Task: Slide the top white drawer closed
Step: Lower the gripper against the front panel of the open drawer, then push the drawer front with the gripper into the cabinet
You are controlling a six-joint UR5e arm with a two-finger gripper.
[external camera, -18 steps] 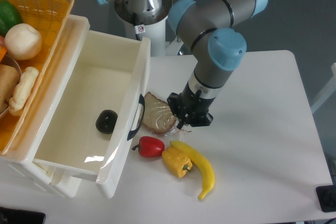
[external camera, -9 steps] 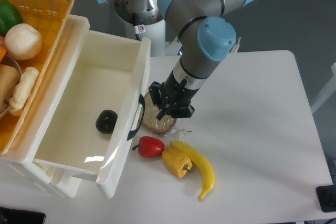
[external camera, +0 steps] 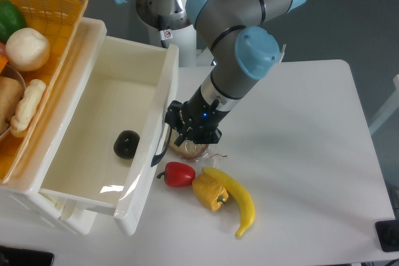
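While the gripper (external camera: 179,130), its jaws closed, sat against the handle (external camera: 163,139), the drawer (external camera: 112,129) needed a square, steady push, clear of the bread (external camera: 189,149).

Glossy white drawer (external camera: 93,123), dark handle (external camera: 163,144)

- Arm (external camera: 249,10) enters from top centre, grey links, light-blue joint caps.
- Upper link runs across the top; forearm bends down and to the left in the view.
- Wrist (external camera: 240,70) tilted, angled down-left.
- End effector (external camera: 181,138) black, well above the tabletop, pointing down-left.
- Small blue light shows on its body.
- Fingers dark and bunched; they are together.
- Nothing visibly held.
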